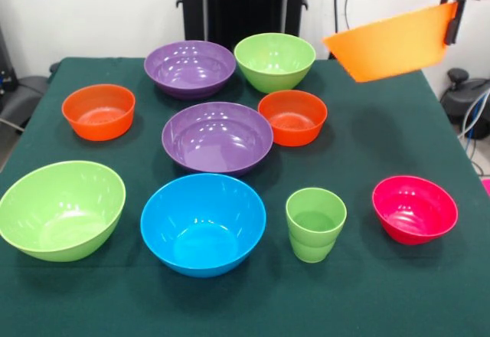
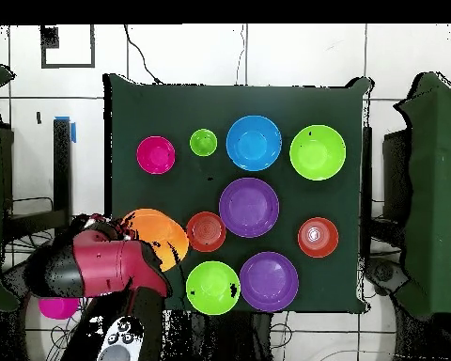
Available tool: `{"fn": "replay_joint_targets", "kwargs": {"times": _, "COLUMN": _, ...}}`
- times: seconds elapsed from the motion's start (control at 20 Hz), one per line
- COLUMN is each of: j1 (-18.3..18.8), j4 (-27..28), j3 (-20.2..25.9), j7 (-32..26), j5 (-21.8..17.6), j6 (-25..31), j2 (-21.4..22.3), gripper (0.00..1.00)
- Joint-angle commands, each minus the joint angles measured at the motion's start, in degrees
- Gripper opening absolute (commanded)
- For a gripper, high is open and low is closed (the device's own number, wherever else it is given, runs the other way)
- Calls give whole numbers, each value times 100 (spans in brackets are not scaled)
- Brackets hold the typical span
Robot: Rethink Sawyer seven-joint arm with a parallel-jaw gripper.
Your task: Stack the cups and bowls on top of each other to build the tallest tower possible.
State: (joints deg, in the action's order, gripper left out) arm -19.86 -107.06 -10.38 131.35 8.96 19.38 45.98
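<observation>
Gripping the rim of the big orange bowl [image 1: 390, 44], the pincer [image 1: 452, 11] holds it tilted in the air above the far right corner of the green table [image 1: 360, 291], with the bowl's opening turned away from the front camera so that its smooth outer wall shows. From overhead, this bowl [image 2: 159, 235] sits partly under the red arm [image 2: 102, 265].

All other pieces stand upright and apart on the cloth. Along the near edge, left to right in the front view, are a lime bowl [image 1: 61, 209], a blue bowl [image 1: 203, 224], the small light-green cup [image 1: 315, 224] with its stepped lower body, and a pink-red bowl [image 1: 414, 208]. Behind them lies a shallow purple bowl [image 1: 217, 138], flanked by two small orange-red bowls [image 1: 98, 111] [image 1: 292, 116]. Farthest back are a second purple bowl [image 1: 190, 68] and a second lime bowl [image 1: 274, 61].
</observation>
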Motion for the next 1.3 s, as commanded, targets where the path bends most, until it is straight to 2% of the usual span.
{"fn": "replay_joint_targets", "kwargs": {"times": 0.05, "j1": -36, "j4": 45, "j3": 568, "j7": -213, "j5": -638, "j6": 194, "j2": -272, "gripper": 0}}
{"fn": "replay_joint_targets", "kwargs": {"times": 0.1, "j1": 166, "j4": -82, "j3": 887, "j7": -425, "j5": -700, "j6": 25, "j2": -165, "gripper": 0}}
{"fn": "replay_joint_targets", "kwargs": {"times": 0.25, "j1": 271, "j4": -143, "j3": 1068, "j7": -342, "j5": -705, "j6": -2, "j2": -270, "gripper": 0}}
{"fn": "replay_joint_targets", "kwargs": {"times": 0.5, "j1": 282, "j4": -64, "j3": 1357, "j7": -309, "j5": -721, "j6": 247, "j2": -442, "gripper": 0}}
{"fn": "replay_joint_targets", "kwargs": {"times": 0.65, "j1": 257, "j4": 31, "j3": 1527, "j7": -226, "j5": -678, "j6": 212, "j2": -557, "gripper": 0}}
{"fn": "replay_joint_targets", "kwargs": {"times": 0.8, "j1": 178, "j4": 226, "j3": 1562, "j7": -121, "j5": -622, "j6": 273, "j2": -698, "gripper": 0}}
{"fn": "replay_joint_targets", "kwargs": {"times": 0.95, "j1": -46, "j4": 447, "j3": 1348, "j7": 177, "j5": -527, "j6": 415, "j2": -798, "gripper": 0}}
{"fn": "replay_joint_targets", "kwargs": {"times": 1.3, "j1": -191, "j4": 848, "j3": 1542, "j7": 300, "j5": -279, "j6": 781, "j2": -986, "gripper": 0}}
